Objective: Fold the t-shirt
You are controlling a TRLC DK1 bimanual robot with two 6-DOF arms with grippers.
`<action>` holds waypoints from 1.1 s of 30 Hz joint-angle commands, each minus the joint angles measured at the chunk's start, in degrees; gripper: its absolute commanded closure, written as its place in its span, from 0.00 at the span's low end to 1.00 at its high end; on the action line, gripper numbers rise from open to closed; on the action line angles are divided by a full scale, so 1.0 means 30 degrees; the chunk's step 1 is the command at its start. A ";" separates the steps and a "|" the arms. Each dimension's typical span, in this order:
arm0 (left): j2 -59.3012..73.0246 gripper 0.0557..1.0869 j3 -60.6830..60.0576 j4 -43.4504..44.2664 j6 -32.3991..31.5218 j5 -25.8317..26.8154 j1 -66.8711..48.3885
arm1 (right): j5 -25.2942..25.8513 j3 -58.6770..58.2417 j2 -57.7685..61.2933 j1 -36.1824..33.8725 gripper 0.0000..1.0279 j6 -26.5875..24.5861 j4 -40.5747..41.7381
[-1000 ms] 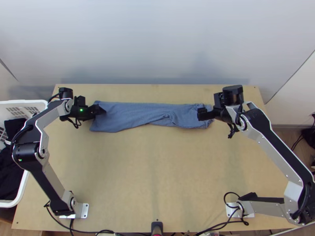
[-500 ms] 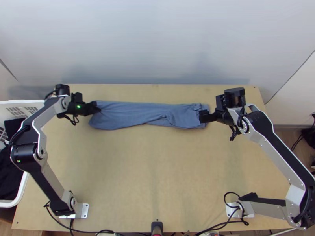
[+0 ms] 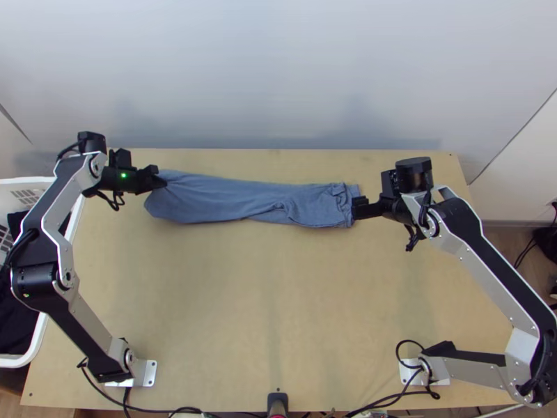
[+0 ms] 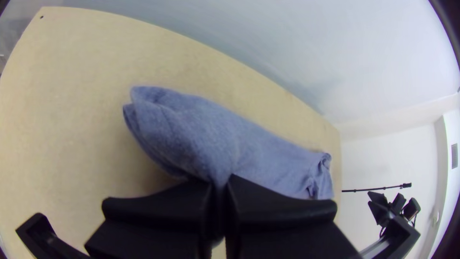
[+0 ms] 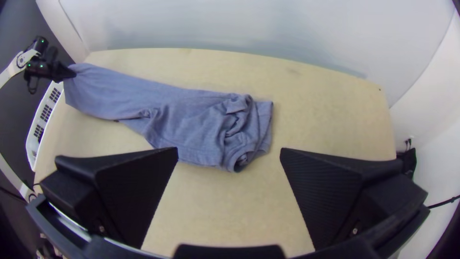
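Here, along the table's (image 3: 271, 313) far side, the grey-blue shirt (image 3: 230, 199) runs in a long strip, crumpled at its right end; my left gripper (image 3: 159, 177) pinches the left end, my right gripper (image 3: 358, 207) spreads its fingers wide.

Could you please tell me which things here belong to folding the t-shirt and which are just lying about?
For the job:
the t-shirt, in a long strip
the left gripper, fingers shut on its end
the right gripper, open
the table

Just lying about:
the white basket
the dark cloth inside it
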 commanded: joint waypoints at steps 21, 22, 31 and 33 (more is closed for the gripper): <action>0.1904 0.96 0.5301 -0.1004 -0.2895 -0.2314 -0.6267 | 0.0005 -0.2406 -0.1857 0.0063 0.04 0.0443 0.0553; 0.2051 0.96 0.5623 -0.1033 -0.3012 -0.2344 -0.6531 | 0.0005 -0.2494 -0.1915 0.0033 0.04 0.0472 0.0553; 0.3369 0.96 0.8172 -0.1824 -0.3803 -0.2812 -0.9080 | 0.0005 -0.3666 -0.2823 -0.0055 0.04 0.0560 0.1051; 0.3662 0.96 0.8611 -0.1824 -0.4096 -0.2871 -0.9578 | 0.0005 -0.3871 -0.2970 -0.0084 0.04 0.0590 0.1109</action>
